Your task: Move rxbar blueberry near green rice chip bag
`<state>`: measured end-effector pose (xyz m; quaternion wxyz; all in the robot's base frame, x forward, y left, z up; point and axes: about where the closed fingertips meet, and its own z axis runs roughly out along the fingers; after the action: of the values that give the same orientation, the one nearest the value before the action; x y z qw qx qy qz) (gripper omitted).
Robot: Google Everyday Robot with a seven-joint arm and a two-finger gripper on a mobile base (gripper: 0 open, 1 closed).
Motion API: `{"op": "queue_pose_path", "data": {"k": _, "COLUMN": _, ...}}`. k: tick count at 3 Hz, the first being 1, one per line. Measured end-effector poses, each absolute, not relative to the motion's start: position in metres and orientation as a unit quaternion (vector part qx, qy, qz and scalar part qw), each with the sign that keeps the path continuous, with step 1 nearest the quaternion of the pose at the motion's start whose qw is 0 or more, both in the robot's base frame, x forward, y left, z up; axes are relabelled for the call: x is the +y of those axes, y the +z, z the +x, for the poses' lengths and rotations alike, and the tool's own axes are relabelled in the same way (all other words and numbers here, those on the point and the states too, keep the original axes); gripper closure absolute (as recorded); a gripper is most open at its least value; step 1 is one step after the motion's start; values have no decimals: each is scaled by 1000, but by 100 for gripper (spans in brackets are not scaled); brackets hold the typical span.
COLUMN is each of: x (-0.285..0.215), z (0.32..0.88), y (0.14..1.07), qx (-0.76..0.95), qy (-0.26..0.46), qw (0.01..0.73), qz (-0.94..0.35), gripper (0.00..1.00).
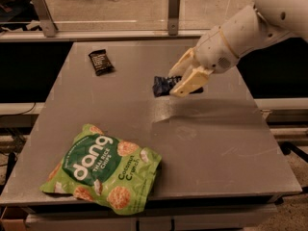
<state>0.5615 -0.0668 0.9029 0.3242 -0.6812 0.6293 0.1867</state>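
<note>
The rxbar blueberry (162,85), a small navy-blue bar, is held in my gripper (179,82) a little above the middle of the grey table (216,143); its left end sticks out from the cream fingers (190,81). The arm reaches in from the upper right. The green rice chip bag (105,168), bright green with a white "dang" logo, lies flat at the table's front left, well apart from the bar.
A black bar wrapper (101,61) lies at the table's back left. A rail with metal posts (174,6) runs behind the table. The bag's lower corner sticks out over the table's front edge.
</note>
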Motion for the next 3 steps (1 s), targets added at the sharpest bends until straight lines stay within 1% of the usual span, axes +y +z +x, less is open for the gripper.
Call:
{"op": "queue_pose_path", "data": {"k": 1, "x": -35, "z": 535, "y": 885, "qx": 605, "qy": 218, "qw": 307, "qz": -702, "gripper": 100}}
{"op": "queue_pose_path", "data": {"k": 2, "x": -11, "z": 518, "y": 875, "qx": 584, "qy": 238, "qw": 292, "qz": -719, "gripper": 83}}
{"op": "queue_pose_path", "data": {"k": 3, "x": 5, "z": 505, "y": 869, "qx": 569, "qy": 253, "qw": 280, "qz": -731, "gripper": 60}}
